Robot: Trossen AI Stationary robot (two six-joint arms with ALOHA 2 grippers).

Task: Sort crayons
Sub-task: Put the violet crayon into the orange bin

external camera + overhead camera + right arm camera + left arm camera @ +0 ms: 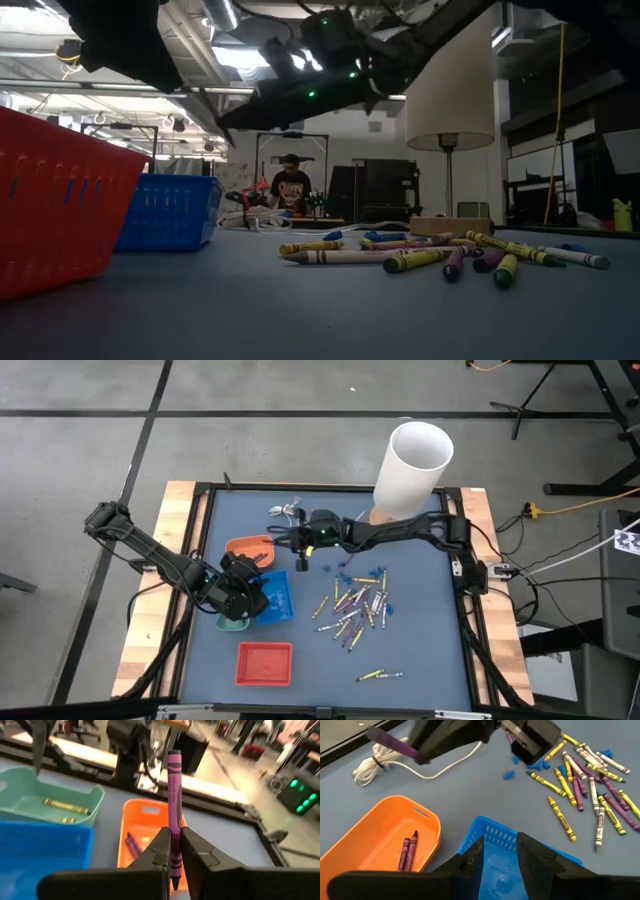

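Right gripper (174, 851) pinching purple crayon (173, 795) upright, hovering just beside orange tray (142, 827). I'm worrying: releasing here risks crayon bouncing off rim. Left gripper (499, 851) idling part-open, empty, over blue tray (492, 832) beside it.

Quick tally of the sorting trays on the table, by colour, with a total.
Orange tray: 1
Blue tray: 1
Green tray: 1
Red tray: 1
Total: 4 trays
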